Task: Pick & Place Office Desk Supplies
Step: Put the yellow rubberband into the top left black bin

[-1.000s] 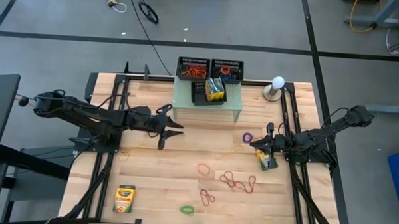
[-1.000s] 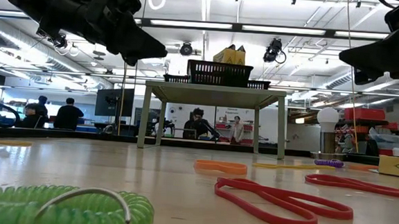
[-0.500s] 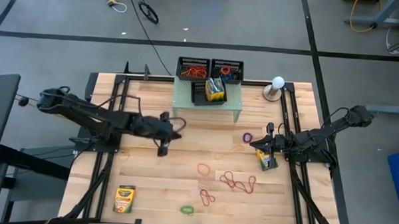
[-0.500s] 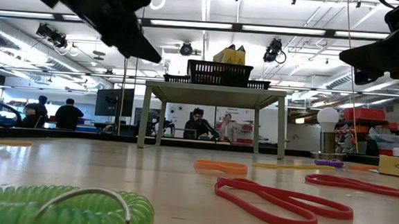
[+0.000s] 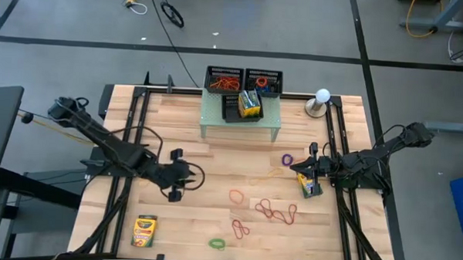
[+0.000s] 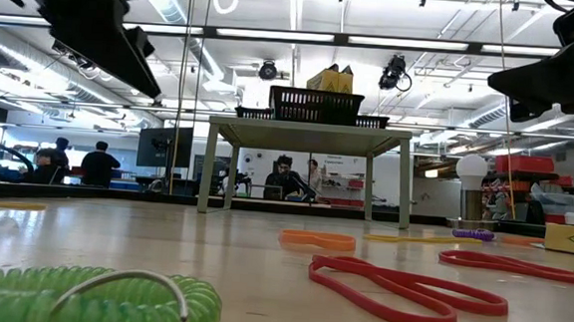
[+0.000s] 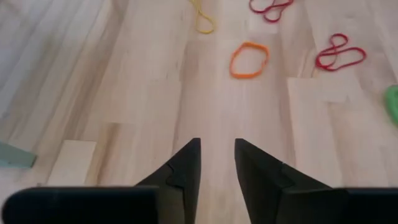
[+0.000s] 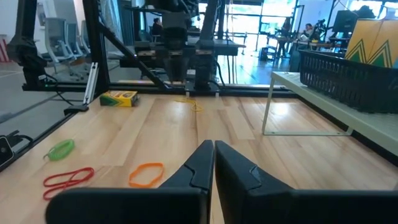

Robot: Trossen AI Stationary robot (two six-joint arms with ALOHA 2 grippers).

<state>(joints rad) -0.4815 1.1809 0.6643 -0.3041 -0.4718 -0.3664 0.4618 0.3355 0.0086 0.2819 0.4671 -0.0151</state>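
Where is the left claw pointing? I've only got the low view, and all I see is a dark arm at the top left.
Observer: From above, the left claw is over bare table, aimed toward the orange band.
Operator: Is it holding anything?
Observer: No. Its wrist view shows the fingers apart, with nothing between them.
Operator: Any crayon box on that side?
Observer: Yes, one box lies flat near the table corner on the left arm's side, far from the riser.
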